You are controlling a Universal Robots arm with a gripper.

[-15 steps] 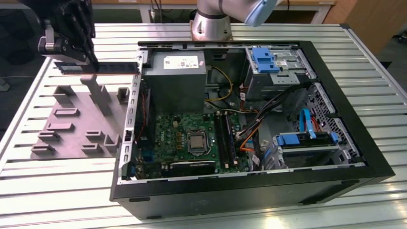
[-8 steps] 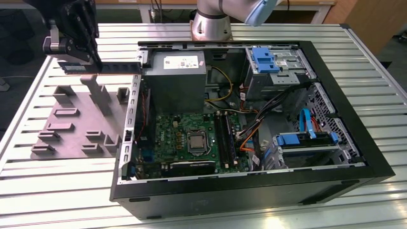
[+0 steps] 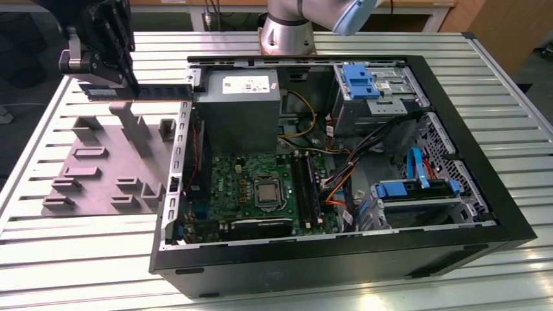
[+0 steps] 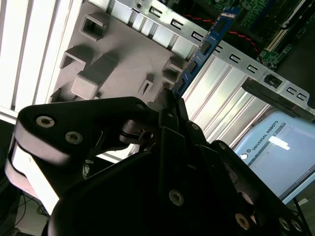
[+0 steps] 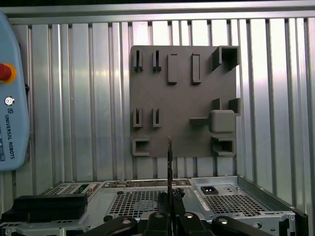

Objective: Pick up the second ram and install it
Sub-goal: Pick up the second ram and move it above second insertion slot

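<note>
hand: the gripper (image 3: 111, 83) hangs in the air over the grey fixture plate (image 3: 103, 172), above that plate's edge nearest the arm's base.
grip: the fingers (image 5: 161, 200) are drawn in to a narrow gap and clamp the memory stick (image 3: 160, 91) near its middle.
memory stick: it is off the table and carried in the hand, with its long side level and the flat card standing on edge.
stick relative to hand: it juts sideways out of the fingertips toward the open computer case (image 3: 484, 194), and also out the opposite way.
stick's end toward the case: it is close to the case's near side wall; i cannot tell whether it touches.
second wrist view: the stick (image 4: 211, 37) runs away from the gripper (image 4: 172, 101) as a blue strip with dark chips along it.
first wrist view: the stick (image 5: 170, 157) shows edge-on as a thin dark line rising from the gripper (image 5: 170, 204).
plate: it is below the hand, flat on the slatted metal table (image 3: 52, 259).
motherboard (image 3: 233, 175): it lies on the case floor, lower than the hand and well apart from it, beyond the stick's end toward the case.
control tablet (image 5: 10, 98): it is pale blue and lies on the table beside the plate.
</note>
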